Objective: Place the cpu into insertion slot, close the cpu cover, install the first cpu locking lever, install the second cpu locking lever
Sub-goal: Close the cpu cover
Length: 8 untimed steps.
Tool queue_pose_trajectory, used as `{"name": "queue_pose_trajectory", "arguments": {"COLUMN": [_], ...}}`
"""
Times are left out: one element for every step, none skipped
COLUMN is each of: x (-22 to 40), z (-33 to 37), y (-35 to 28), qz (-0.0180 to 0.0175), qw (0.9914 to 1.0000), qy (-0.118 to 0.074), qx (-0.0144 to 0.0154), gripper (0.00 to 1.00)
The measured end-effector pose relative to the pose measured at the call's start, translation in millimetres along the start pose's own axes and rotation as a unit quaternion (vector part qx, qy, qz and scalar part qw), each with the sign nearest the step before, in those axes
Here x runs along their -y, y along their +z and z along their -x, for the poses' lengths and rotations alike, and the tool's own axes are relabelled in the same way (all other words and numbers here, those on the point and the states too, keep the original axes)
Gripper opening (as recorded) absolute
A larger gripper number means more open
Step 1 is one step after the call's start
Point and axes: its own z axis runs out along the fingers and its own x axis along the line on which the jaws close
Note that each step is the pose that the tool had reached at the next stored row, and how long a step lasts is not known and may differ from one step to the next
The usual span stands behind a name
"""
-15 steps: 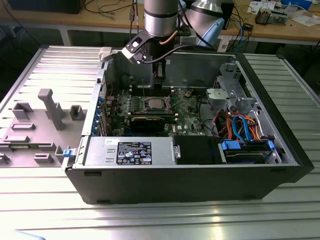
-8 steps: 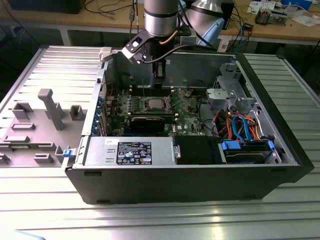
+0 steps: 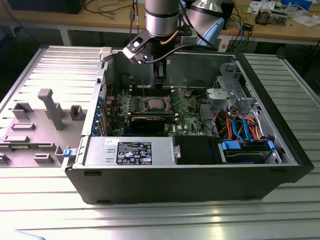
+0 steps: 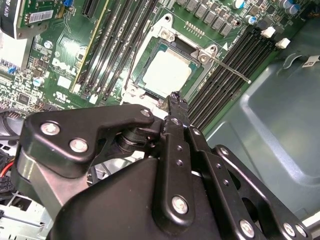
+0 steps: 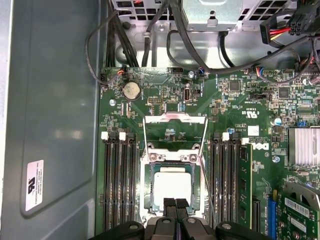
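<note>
End effector [image 5: 175, 204] closest: fingertips pressed together, nothing held, hanging over near edge of insertion slot [image 5: 148, 186]. Cpu [image 5: 172, 186] seated inside slot (silver top exposed). Behind it, cpu cover [image 5: 175, 118] stands raised, not closed. Beyond: green board, cables.

Labels, as far as I can see:
- Exterior view, lower left of centre: black label [image 3: 134, 152] with white print and a row of marks, on the silver housing [image 3: 95, 150]. Small white sticker [image 3: 109, 142] just above its left end.
- First wrist view: white sticker [image 5: 34, 185] with dark print on the grey case wall [image 5: 55, 75].
- Same view, green board [image 5: 230, 115]: white logo [image 5: 259, 147] and certification marks [image 5: 252, 113], beyond the memory slots [image 5: 227, 180] from the insertion slot [image 5: 149, 186].
- Second wrist view: white tag [image 4: 310, 61] on the case panel [image 4: 270, 115].

Can't make out the wording on any of them.
</note>
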Motion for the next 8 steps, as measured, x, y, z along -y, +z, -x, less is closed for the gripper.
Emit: {"name": "queue_pose_trajectory", "arguments": {"x": [-0.1, -0.3, -0.5, -0.6, -0.7, -0.7, -0.8, -1.3], "z": [0.0, 0.0, 0.0, 0.0, 0.0, 0.0, 0.0, 0.0], "y": [0.0, 0.0, 0.0, 0.0, 0.0, 0.0, 0.1, 0.1], "qz": [0.0, 0.0, 0.0, 0.0, 0.0, 0.0, 0.0, 0.0], "qw": [1.0, 1.0, 1.0, 1.0, 1.0, 1.0, 1.0, 1.0], "qy": [0.0, 0.0, 0.0, 0.0, 0.0, 0.0, 0.0, 0.0], "qx": [0.0, 0.0, 0.0, 0.0, 0.0, 0.0, 0.0, 0.0], "gripper": [0.11, 0.11, 0.11, 0.11, 0.11, 0.11, 0.11, 0.11]}}
